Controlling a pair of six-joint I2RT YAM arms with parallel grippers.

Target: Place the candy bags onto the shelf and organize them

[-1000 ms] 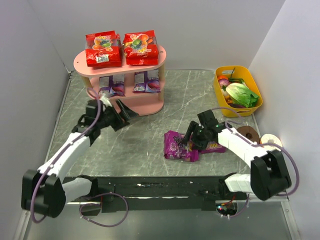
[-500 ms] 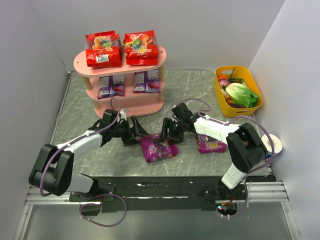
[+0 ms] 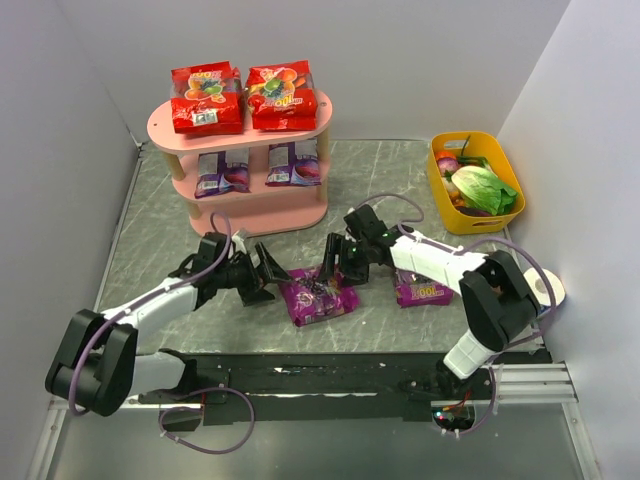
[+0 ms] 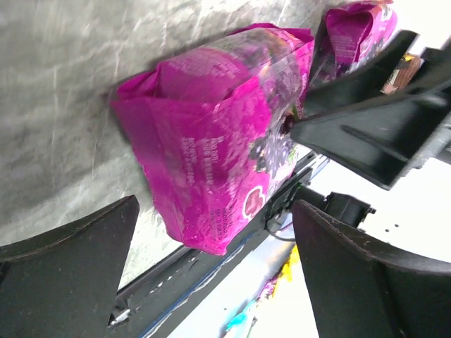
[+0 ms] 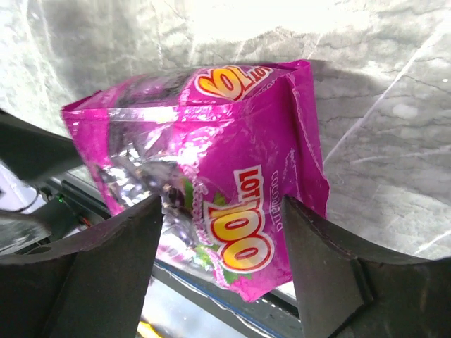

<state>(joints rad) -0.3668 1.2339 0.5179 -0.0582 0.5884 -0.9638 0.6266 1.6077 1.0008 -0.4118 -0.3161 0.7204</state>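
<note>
Marble table (image 3: 400,190) fills the middle of the top view, with white walls at left, right and back and a dark rail (image 3: 330,368) along its lower edge. The pink shelf (image 3: 240,128) stands in the upper left, close to the back wall. Bare marble runs from its right end to the yellow tub (image 3: 478,224) in the upper right corner. Both arms reach in from the bottom corners and meet at the centre of the frame.

Two red bags (image 3: 206,98) lie side by side on the shelf's top tier, reaching its front edge. Two blue-violet bags (image 3: 223,172) sit on the middle tier, and the lowest board shows bare pink at its front.

One magenta bag (image 3: 318,296) lies flat at the centre, just above the rail, between the two grippers. The left gripper (image 3: 272,280) sits at its left edge with its fingers (image 4: 70,260) spread wide; the bag is ahead of them, not touching. The right gripper (image 3: 336,266) is at the bag's upper right edge, also spread. In its wrist view the bag nearly fills the gap, and I cannot tell whether the fingers touch it. A second magenta bag (image 3: 425,291) lies right of centre, beside the right arm and apart from the first.
</note>
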